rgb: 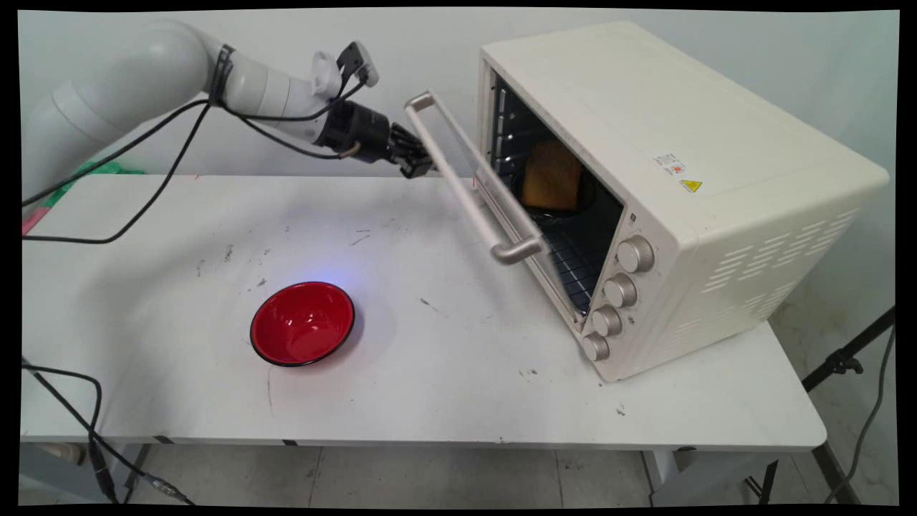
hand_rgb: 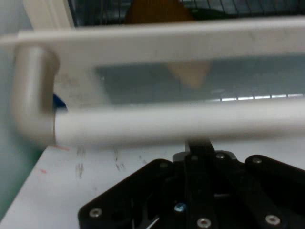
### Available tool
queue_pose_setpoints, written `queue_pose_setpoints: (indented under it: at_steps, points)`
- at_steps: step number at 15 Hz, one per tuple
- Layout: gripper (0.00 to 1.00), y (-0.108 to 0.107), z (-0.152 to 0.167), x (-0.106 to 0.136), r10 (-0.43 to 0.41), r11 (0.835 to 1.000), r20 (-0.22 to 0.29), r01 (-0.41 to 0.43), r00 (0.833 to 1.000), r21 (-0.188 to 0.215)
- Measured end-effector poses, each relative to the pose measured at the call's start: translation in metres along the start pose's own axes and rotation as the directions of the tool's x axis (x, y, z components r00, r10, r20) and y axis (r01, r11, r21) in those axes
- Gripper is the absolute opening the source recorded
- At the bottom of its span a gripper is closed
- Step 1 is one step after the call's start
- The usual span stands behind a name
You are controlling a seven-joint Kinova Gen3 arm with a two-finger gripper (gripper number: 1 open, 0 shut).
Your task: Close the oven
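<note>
Cream-coloured metal makes up the oven (rgb: 688,179), which sits at the tabletop's (rgb: 444,387) 3 o'clock side with its glass door (rgb: 487,193) partly swung open. Along the door's free edge runs the handle (rgb: 466,179), a long pale bar whose axis slants from 11 o'clock down to 5 o'clock in the main view. At the handle's upper end is the black claw (rgb: 419,159), reaching in from 9 o'clock; the bar lies just beyond it at 3 o'clock, crossing straight over the linkage in the hand view. The claw is shut and not gripping the bar. Toast (rgb: 550,175) stands inside the oven. Well apart, towards 7 o'clock, sits a red bowl (rgb: 302,324).
</note>
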Motion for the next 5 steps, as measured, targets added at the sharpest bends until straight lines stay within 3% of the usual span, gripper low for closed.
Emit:
queue_pose_setpoints:
  at_steps: [5]
  points:
    - [0.0, -0.0016, -0.0001, 0.0142, 0.005, 1.0, -0.021, -0.005, 1.0, 0.001]
